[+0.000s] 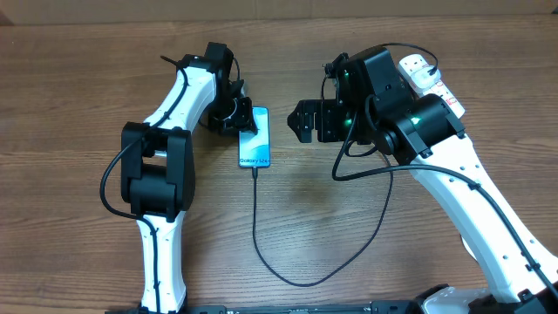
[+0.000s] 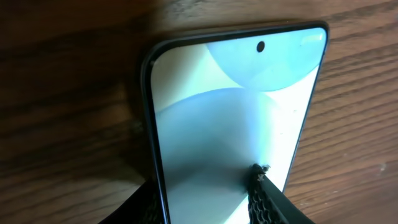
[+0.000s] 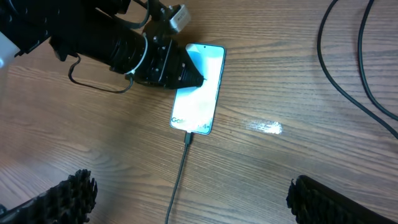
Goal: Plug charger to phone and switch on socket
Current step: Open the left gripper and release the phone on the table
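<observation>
The phone (image 1: 255, 139) lies flat on the wooden table with its blue screen lit. It fills the left wrist view (image 2: 230, 112) and shows in the right wrist view (image 3: 199, 93). The charger's connector tip (image 3: 188, 138) sits in the phone's near end. Its thin black cable (image 1: 255, 218) runs toward the front, loops right and rises behind my right arm. My left gripper (image 1: 240, 118) is at the phone's far end, one finger (image 2: 264, 196) on the screen and the other against its left edge. My right gripper (image 1: 305, 122) hangs open to the phone's right, empty (image 3: 193, 196). The white socket (image 1: 427, 74) lies at the back right, partly hidden by the arm.
Two black cable runs (image 3: 348, 74) cross the table to the right of the phone in the right wrist view. The left arm's white and black links (image 1: 161, 166) reach in from the front left. The socket's red marks (image 1: 448, 101) show beside the right arm.
</observation>
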Motion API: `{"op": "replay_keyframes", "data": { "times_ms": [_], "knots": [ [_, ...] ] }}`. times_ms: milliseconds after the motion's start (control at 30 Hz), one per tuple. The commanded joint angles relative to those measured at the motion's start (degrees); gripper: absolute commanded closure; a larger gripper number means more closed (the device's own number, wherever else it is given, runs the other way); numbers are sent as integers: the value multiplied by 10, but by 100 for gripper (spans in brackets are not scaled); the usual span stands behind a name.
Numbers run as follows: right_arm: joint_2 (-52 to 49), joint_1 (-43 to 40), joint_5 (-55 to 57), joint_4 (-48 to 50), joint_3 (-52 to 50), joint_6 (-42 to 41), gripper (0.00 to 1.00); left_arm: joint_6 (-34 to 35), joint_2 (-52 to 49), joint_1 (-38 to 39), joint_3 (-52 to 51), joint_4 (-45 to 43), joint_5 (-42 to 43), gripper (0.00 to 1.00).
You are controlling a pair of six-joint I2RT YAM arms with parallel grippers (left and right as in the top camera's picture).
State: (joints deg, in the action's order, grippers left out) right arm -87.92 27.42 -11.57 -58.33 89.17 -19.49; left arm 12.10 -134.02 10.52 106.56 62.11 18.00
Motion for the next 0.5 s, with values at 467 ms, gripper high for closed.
{"op": "replay_keyframes", "data": {
  "times_ms": [467],
  "knots": [
    [2, -2, 6, -5, 12, -2, 0, 13, -9, 0, -3, 8, -107, 65]
  ]
}}
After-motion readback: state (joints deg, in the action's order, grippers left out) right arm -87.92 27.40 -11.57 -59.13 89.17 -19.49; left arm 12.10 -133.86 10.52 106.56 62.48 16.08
